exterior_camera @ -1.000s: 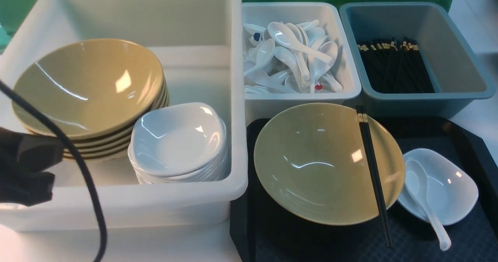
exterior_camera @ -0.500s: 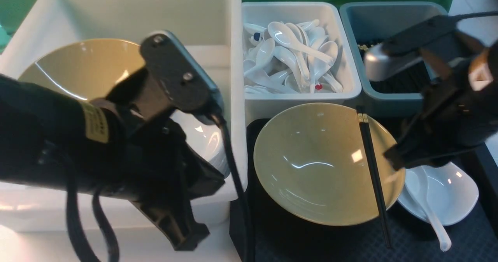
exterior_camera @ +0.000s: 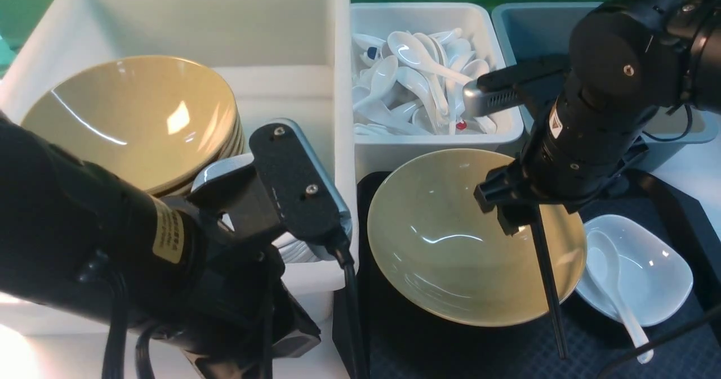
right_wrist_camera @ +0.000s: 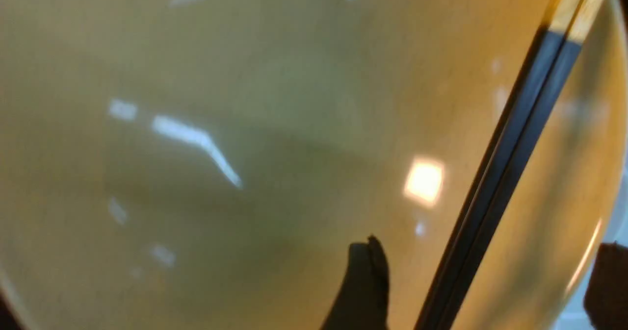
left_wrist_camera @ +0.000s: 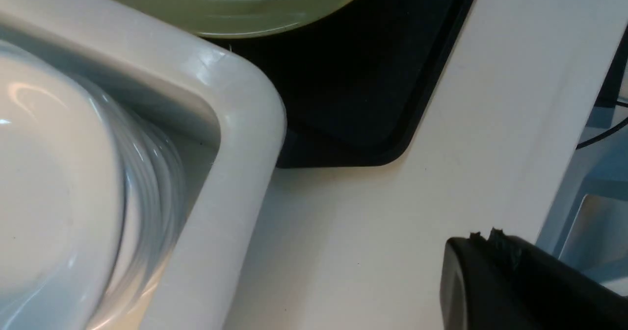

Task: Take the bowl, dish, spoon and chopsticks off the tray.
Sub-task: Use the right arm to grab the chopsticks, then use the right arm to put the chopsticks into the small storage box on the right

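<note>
Evidently, the right hand (right_wrist_camera: 483,271), wide open and empty, straddles the chopsticks (right_wrist_camera: 500,163) lying across the bowl (exterior_camera: 439,255), right of centre, to grasp both together; the left hand is shut.

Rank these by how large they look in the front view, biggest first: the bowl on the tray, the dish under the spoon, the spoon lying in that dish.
1. Bowl on the tray
2. Dish under the spoon
3. Spoon, lying in the dish with its handle over the rim
</note>
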`<action>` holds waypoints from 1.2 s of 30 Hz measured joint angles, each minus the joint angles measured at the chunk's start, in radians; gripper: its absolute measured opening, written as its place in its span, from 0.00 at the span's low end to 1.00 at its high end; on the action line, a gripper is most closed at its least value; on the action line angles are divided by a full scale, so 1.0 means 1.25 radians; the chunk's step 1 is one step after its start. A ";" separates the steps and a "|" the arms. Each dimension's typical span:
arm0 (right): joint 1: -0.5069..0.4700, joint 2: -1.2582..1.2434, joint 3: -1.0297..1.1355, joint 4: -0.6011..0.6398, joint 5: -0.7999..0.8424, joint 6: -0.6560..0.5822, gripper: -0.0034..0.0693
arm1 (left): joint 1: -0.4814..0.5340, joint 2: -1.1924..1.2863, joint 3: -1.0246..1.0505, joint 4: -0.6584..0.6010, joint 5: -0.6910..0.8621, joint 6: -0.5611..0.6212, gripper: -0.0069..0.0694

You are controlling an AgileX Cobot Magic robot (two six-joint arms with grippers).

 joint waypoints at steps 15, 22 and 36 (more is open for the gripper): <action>-0.034 0.098 0.000 0.050 -0.037 0.007 0.60 | 0.000 0.004 0.000 0.030 -0.019 0.013 0.07; -0.034 0.094 0.000 0.050 -0.031 0.005 0.25 | 0.000 0.004 0.000 0.032 -0.019 0.015 0.07; -0.220 0.065 -0.299 0.051 -0.073 -0.110 0.26 | 0.004 0.047 -0.007 0.032 -0.291 -0.105 0.07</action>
